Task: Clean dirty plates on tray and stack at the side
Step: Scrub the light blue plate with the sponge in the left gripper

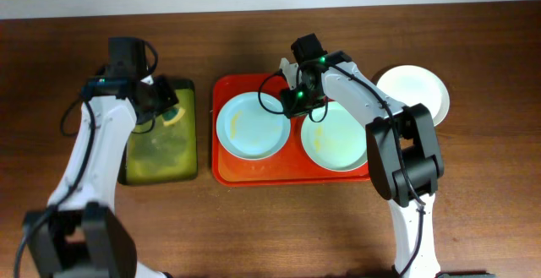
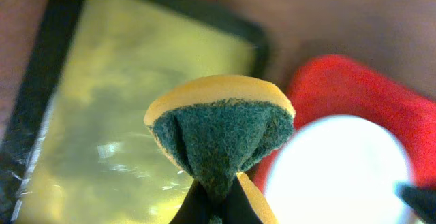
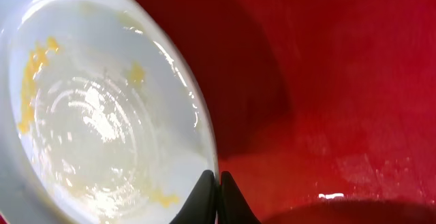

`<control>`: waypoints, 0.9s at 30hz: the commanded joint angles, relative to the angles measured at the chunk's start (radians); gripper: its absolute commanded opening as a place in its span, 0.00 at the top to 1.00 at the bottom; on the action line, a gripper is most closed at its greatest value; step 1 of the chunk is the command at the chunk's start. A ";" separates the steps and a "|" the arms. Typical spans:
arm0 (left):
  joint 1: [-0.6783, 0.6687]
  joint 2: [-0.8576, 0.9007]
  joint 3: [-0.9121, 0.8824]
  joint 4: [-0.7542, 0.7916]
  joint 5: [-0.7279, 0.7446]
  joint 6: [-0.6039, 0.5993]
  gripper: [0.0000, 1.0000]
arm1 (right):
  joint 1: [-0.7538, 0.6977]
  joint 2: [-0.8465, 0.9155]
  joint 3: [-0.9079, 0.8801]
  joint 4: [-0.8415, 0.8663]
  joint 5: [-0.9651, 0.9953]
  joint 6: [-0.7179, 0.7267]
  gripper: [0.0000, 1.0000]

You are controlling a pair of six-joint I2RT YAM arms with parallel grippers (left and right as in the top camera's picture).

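Note:
The red tray [image 1: 226,170] holds two pale mint-green plates, a left one [image 1: 252,126] and a right one [image 1: 336,139], both with yellowish smears. A cream-white plate [image 1: 412,92] lies on the table to the right of the tray. My right gripper [image 1: 296,100] is shut on the far right rim of the left plate [image 3: 102,115], fingertips [image 3: 218,183] pinching its edge above the tray floor [image 3: 327,81]. My left gripper [image 1: 169,109] is shut on a yellow sponge with a green scouring face [image 2: 221,132], held at the fingertips [image 2: 214,207] above the black tray.
A smaller black tray with a yellow-green inside [image 1: 162,147] sits left of the red tray and also shows in the left wrist view [image 2: 109,115]. The wooden table [image 1: 473,193] ends at a pale wall along the back.

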 commanded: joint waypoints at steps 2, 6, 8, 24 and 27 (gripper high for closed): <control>-0.094 -0.011 -0.008 0.003 0.112 0.029 1.00 | 0.024 0.009 0.004 0.017 -0.006 0.011 0.96; -0.203 0.008 -0.040 0.051 0.111 -0.002 1.00 | 0.024 0.009 0.004 0.017 -0.002 0.012 0.96; -0.252 0.037 -0.043 0.092 0.090 -0.008 1.00 | 0.024 0.009 0.004 0.010 -0.002 0.012 0.96; -0.368 0.377 -0.043 0.257 -0.263 -0.060 1.00 | 0.023 0.009 0.004 0.006 0.005 0.016 0.96; -0.368 0.371 -0.036 0.209 -0.441 -0.060 1.00 | 0.023 0.009 0.004 0.006 0.005 0.015 0.96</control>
